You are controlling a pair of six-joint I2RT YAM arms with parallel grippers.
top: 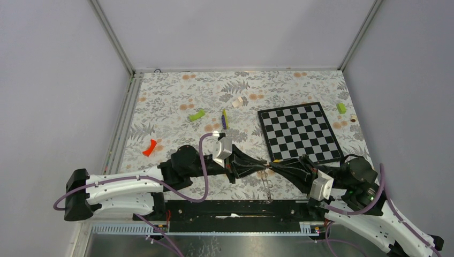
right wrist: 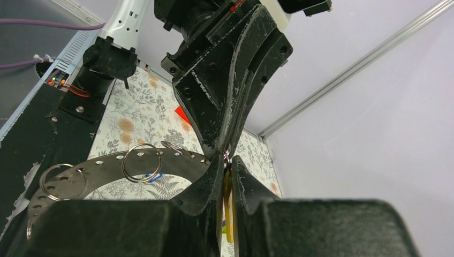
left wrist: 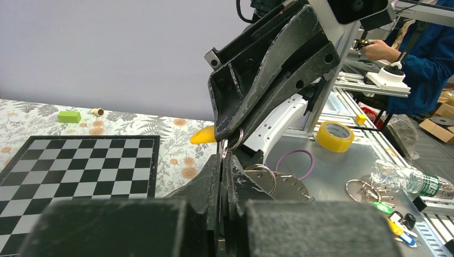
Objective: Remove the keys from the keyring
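Top view, lower centre: the left gripper (top: pixel 263 168) and right gripper (top: pixel 274 167) meet tip to tip.

Left wrist view, centre: the left fingers are together, seemingly nipping a small ring (left wrist: pixel 235 140). The right fingers clamp a yellow key (left wrist: pixel 203 135).

Right wrist view, lower left: the keyring (right wrist: pixel 104 168) carries rings. The yellow key looks not yet freed, so much remains.

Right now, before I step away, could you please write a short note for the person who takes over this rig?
Left gripper: shut, apparently on the edge of the keyring.
Right gripper: shut on a yellow-tagged key.
The two meet tip to tip over the near edge of the table; the keyring hangs under them.
Done: uncertain. A red piece on the table is not a freed key.
Left: the yellow-tagged key is not yet off, and small rings hang on the keyring.
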